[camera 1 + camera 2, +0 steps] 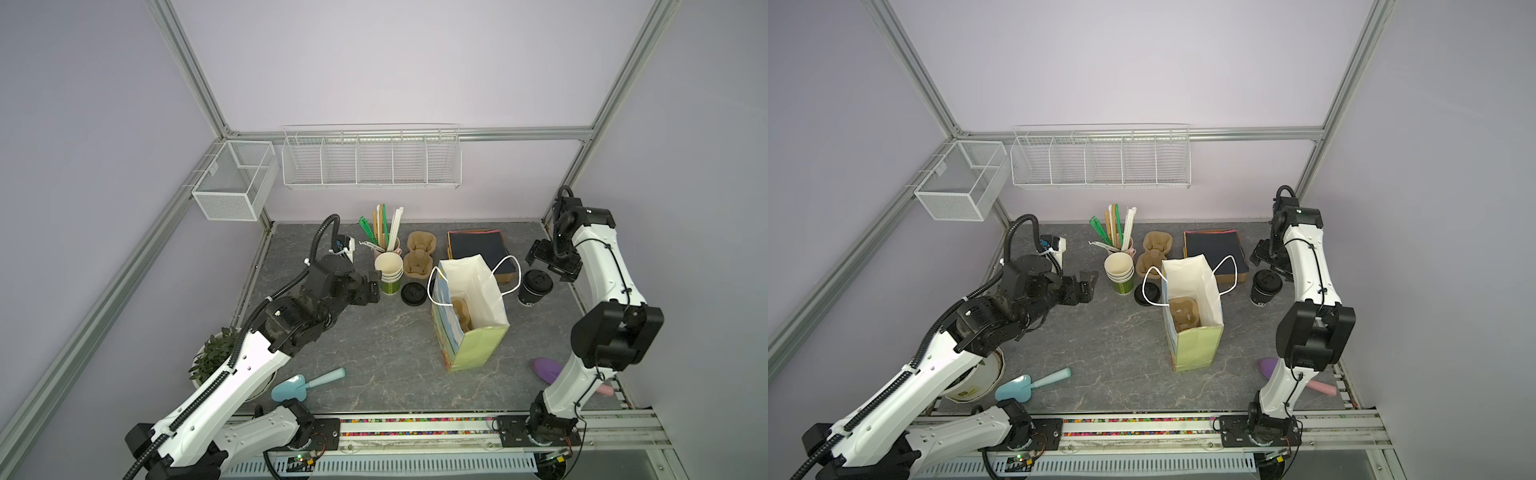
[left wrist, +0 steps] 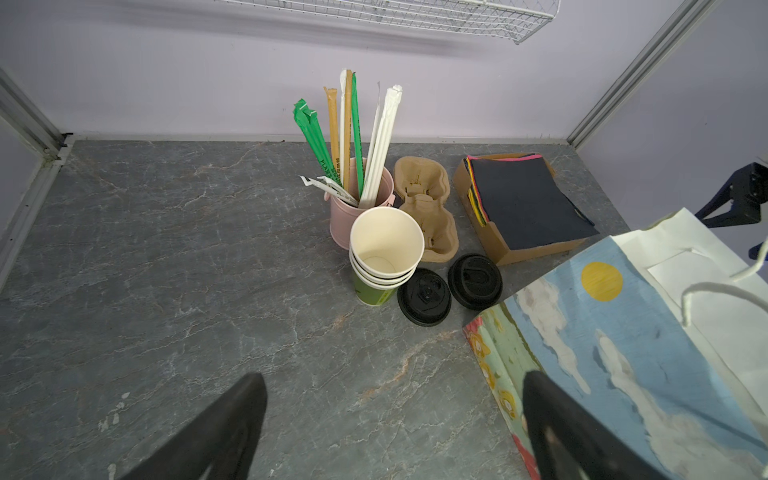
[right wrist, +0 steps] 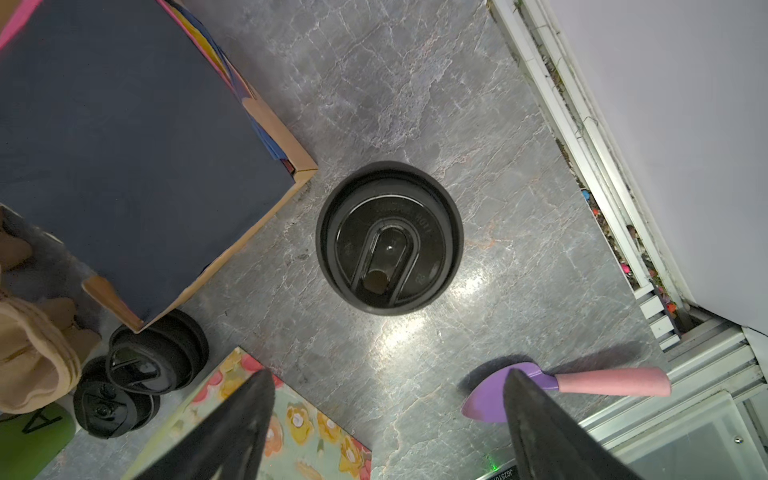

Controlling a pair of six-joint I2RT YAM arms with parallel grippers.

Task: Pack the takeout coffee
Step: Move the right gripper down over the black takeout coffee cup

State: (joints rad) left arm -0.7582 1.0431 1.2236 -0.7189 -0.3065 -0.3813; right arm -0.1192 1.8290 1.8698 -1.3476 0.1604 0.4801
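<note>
Now my right gripper [image 1: 550, 266] hung wide and empty above the takeout coffee [image 1: 535, 286]; the left gripper [image 1: 374, 286] stood wide too; next, I judged, descend, grasp, lift into the bag [image 1: 478, 345].

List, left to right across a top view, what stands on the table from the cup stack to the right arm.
stack of lidless cups → loose black lid → paper bag → lidded coffee cup

Grey marbled tabletop [image 1: 374, 365] with paper bag [image 1: 473, 345], lidded cup [image 1: 535, 286], cup stack [image 1: 389, 270], loose lids [image 1: 412, 294]
</note>
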